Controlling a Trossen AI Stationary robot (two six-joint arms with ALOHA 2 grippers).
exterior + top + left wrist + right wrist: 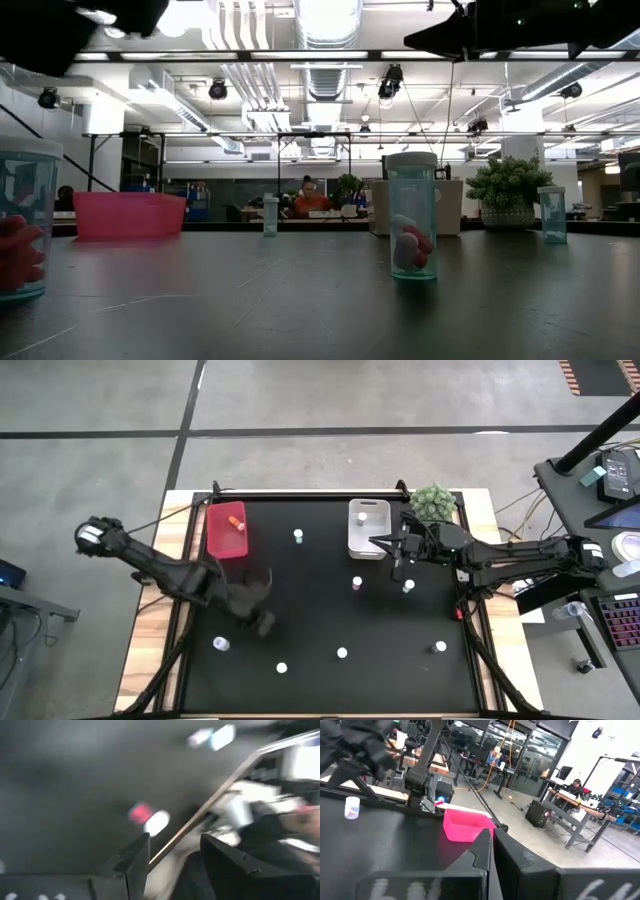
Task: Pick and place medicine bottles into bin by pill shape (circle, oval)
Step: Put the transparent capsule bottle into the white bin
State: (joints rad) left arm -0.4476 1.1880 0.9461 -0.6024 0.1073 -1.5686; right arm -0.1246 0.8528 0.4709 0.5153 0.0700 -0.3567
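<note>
A black table (320, 690) fills the middle of the overhead frame. The left arm reaches in from the left edge, its gripper (262, 622) blurred at lower centre-left, fingers spread apart and empty. The right arm stretches in from the right edge; its gripper (392, 548) sits at upper centre-right, just beside a white bin (368, 542), fingers pressed together with nothing between them. A red bin (226, 530) at upper centre-left holds one medicine bottle (236, 521); the white bin holds another (362, 516). A green plant ball (434, 501) sits right of the white bin. Seven more bottles stand scattered across the table, one (298, 536) between the bins.
</note>
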